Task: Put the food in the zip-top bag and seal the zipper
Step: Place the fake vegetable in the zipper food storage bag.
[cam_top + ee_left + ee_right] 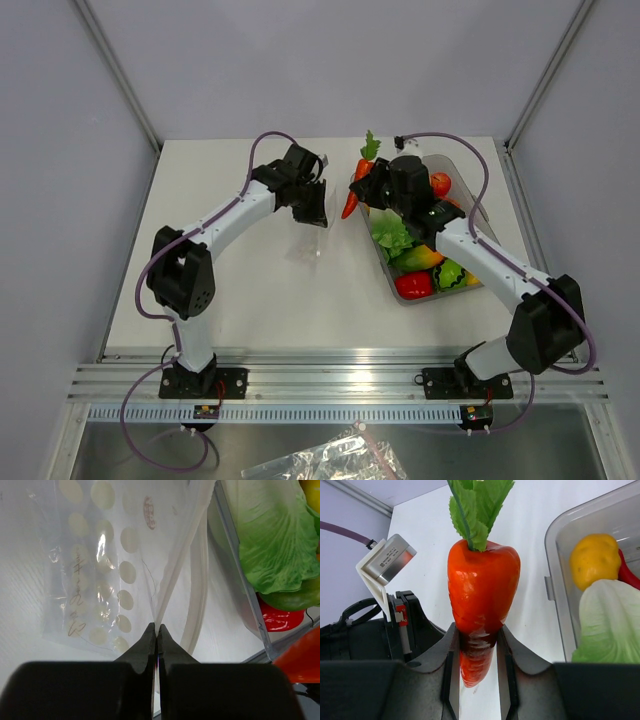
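Your left gripper (156,642) has its jaws pressed fully together on the mouth edge of the zip-top bag (95,580). It pinches the whitish zipper (182,565) so the bag hangs from it above the worktop (250,300), toward the middle of the far edge. That hold looks meant to lift one lip: a second pale band curves away beside the pinched strip, so the mouth seems parted, though you cannot tell how wide. The bag itself is clear and limp, scattered with pale dots, and shows nothing inside from here. Your right gripper (477,670) is clamped on the lower, tapering part of the carrot (482,585), with a finger on each flank. The glossy red-orange body and its green leafy top (477,505) stick out beyond the fingertips. You hold it up just off the far-left corner of the clear bin (554,560), near the bag and apart from it. This likely lets you bring the carrot across to the opening. The lettuce (270,540) and the other toy produce lie in the bin. The plastic looks slick, so grip low and firmly.
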`<state>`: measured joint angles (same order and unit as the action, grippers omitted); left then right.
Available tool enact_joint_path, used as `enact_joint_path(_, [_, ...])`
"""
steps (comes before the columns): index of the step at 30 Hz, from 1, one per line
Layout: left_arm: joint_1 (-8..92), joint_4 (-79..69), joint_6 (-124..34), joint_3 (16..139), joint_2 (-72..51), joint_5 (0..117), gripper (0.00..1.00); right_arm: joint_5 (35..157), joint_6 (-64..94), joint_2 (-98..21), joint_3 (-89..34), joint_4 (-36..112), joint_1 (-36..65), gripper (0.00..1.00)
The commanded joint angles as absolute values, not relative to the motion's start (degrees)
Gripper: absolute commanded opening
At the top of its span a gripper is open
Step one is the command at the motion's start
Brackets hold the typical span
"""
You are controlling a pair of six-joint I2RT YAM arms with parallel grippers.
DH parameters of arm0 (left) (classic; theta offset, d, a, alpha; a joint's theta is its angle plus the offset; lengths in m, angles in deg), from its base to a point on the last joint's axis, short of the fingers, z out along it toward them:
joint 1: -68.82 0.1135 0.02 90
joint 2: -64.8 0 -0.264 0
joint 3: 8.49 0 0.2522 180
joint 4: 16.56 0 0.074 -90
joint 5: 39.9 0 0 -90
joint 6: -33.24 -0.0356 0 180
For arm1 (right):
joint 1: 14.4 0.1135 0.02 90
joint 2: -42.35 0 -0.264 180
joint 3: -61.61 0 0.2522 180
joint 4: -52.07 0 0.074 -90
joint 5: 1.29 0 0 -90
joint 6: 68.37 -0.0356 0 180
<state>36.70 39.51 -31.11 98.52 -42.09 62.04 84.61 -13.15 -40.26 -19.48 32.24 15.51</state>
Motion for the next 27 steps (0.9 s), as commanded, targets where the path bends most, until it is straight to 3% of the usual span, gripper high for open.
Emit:
enact_joint_path(1, [36.83, 37.28, -30.13, 100.63, -40.67, 67.5, 0.0, 79.84, -13.26, -42.46, -23.6, 34.7, 18.02, 0.0])
enact_joint_path(13, [37.18, 36.85, -28.38, 101.07, -39.7, 68.38, 0.0, 67.01, -12.38, -48.8, -24.76, 35.58, 24.18, 0.0])
enact_joint_path(27, [39.73, 30.96, -23.63, 99.66, -39.17, 75.76, 0.0, 64.8, -12.73, -46.86, -16.14, 35.41, 27.26, 0.0])
